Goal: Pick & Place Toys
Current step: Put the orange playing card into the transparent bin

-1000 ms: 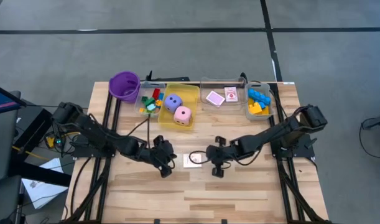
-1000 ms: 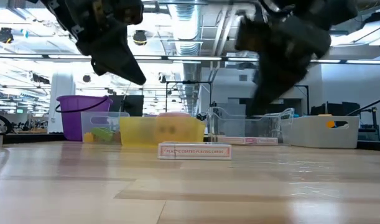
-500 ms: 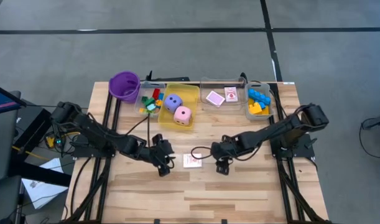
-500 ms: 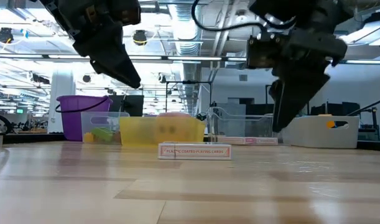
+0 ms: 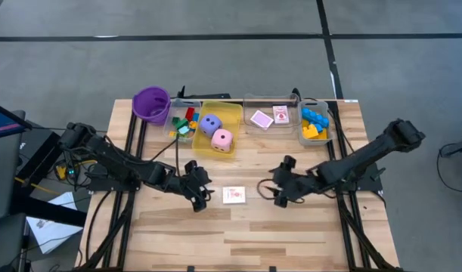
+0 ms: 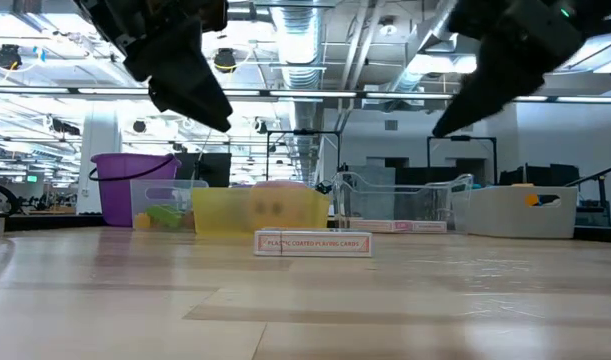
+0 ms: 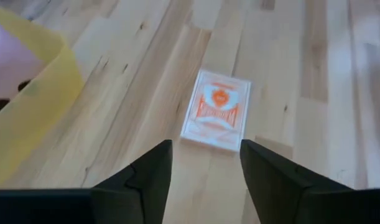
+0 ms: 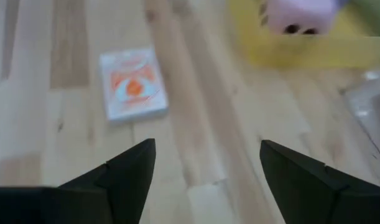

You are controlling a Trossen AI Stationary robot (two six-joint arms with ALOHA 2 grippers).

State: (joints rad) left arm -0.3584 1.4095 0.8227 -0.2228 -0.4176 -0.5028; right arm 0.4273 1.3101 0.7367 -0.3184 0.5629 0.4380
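A pack of red-and-white playing cards (image 5: pixel 233 196) lies flat on the wooden table (image 5: pixel 238 234) near its middle, also seen in the low view (image 6: pixel 312 242). My left gripper (image 5: pixel 199 198) hovers open just left of the pack, which lies a little beyond its fingers (image 7: pixel 216 111). My right gripper (image 5: pixel 280 198) hovers open to the pack's right, above the table, with the pack (image 8: pixel 132 84) off to one side of its fingers. Neither gripper touches anything. A purple die (image 5: pixel 210 123) and a pink die (image 5: pixel 222 139) rest in the yellow bin (image 5: pixel 232 113).
Along the far edge stand a purple cup (image 5: pixel 151 103), a clear bin of mixed bricks (image 5: pixel 183 121), a clear bin (image 5: pixel 270 100) with cards in it, and a bin of blue and yellow bricks (image 5: pixel 314 122). Bare wood stretches toward the near edge.
My right gripper has drawn back from the card pack toward the table's right edge, risen a little and opened. My left gripper has opened and stayed about where it was. The card pack lies still on the table.
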